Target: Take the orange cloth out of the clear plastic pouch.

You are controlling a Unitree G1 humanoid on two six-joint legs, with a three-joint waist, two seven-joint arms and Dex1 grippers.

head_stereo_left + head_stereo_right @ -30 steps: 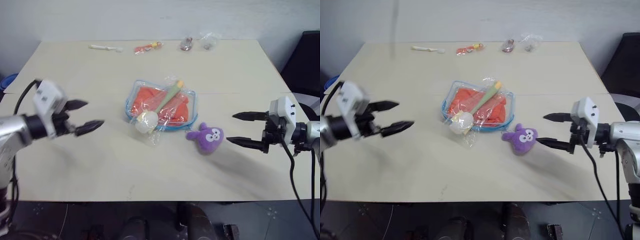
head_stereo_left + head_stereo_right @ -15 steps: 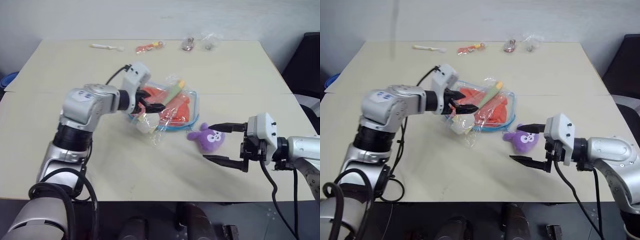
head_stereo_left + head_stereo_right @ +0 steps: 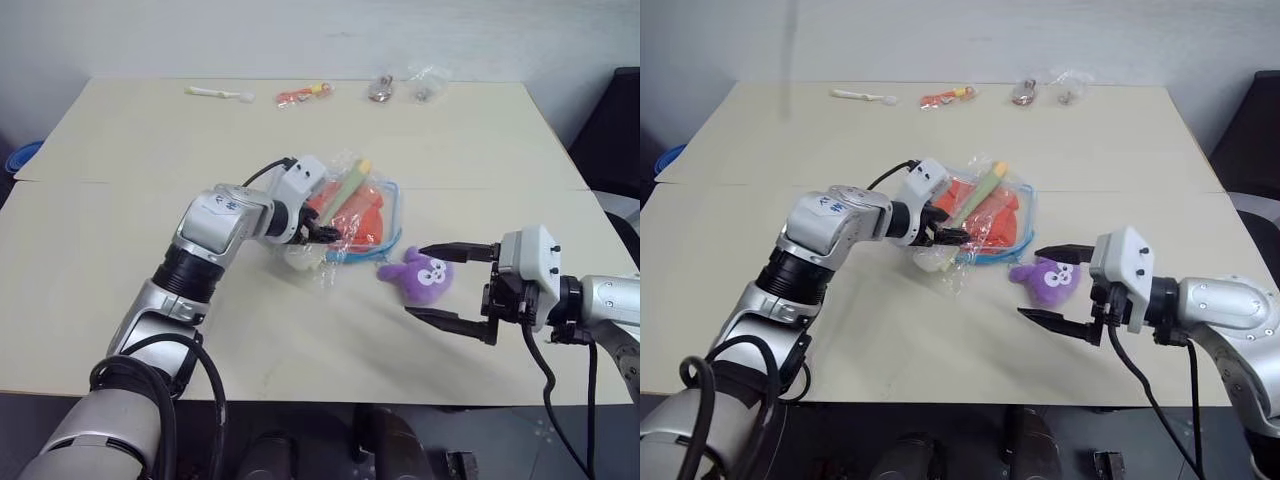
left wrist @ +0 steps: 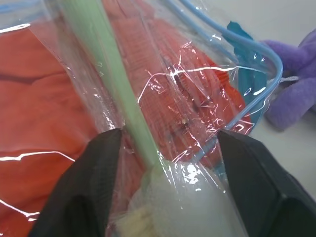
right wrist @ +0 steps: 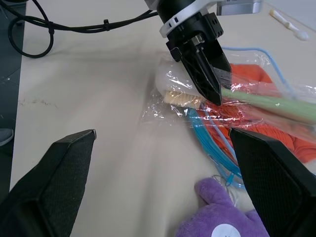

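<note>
Orange cloth (image 3: 362,212) is lying folded inside the clear plastic pouch (image 3: 390,232) near the middle of the table (image 3: 120,250), so the task's main step is not yet done. A crinkly clear bag (image 4: 163,103) holding a green stick (image 3: 345,188) with a white head is resting across the top of the pouch, likely blocking access to it. The left gripper (image 3: 952,236) is reaching in from nine o'clock with its two black fingers (image 4: 94,197) straddling the stick's white end through the film; the jaws are standing at a middling gap, and whether they are actually pinching the bag cannot be told. Judging by that placement, the left arm is probably clearing this bag aside first. The right gripper (image 3: 452,283) is hovering with its jaws spread wide and holding nothing, just beside a purple plush toy (image 3: 420,277) that is sitting at about four o'clock from the pouch, seemingly waiting to steady the pouch.
</note>
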